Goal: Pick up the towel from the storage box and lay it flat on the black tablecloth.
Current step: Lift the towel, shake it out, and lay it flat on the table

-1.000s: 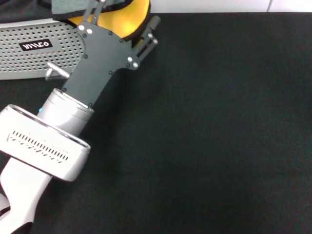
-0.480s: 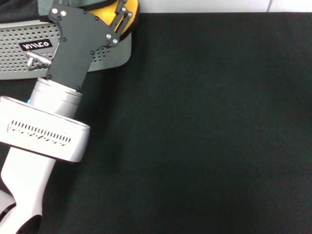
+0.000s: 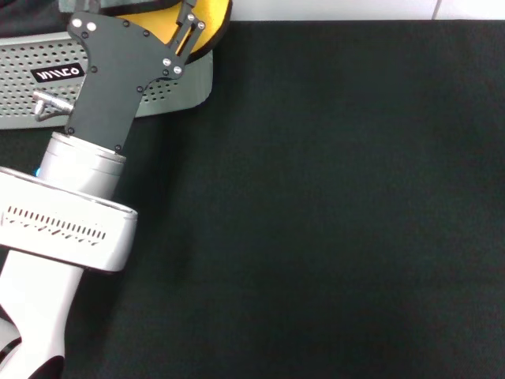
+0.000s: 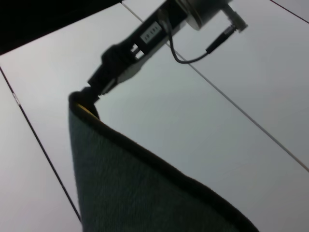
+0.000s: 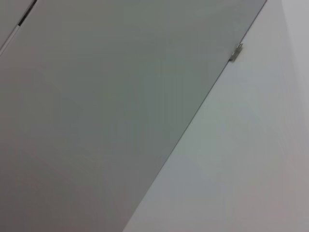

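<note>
Holding the towel (image 3: 217,24) pinched tight in the right gripper just over the storage box (image 3: 170,87) at the far left, next needing a carry out over the black tablecloth (image 3: 331,205) and a flat spread, with most of the towel cut off.

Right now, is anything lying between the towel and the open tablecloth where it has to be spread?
Nothing visible. The left gripper is up at the storage box with the towel at its fingers. The black tablecloth beside the box shows no objects on it. The right gripper is shut on the towel.
</note>
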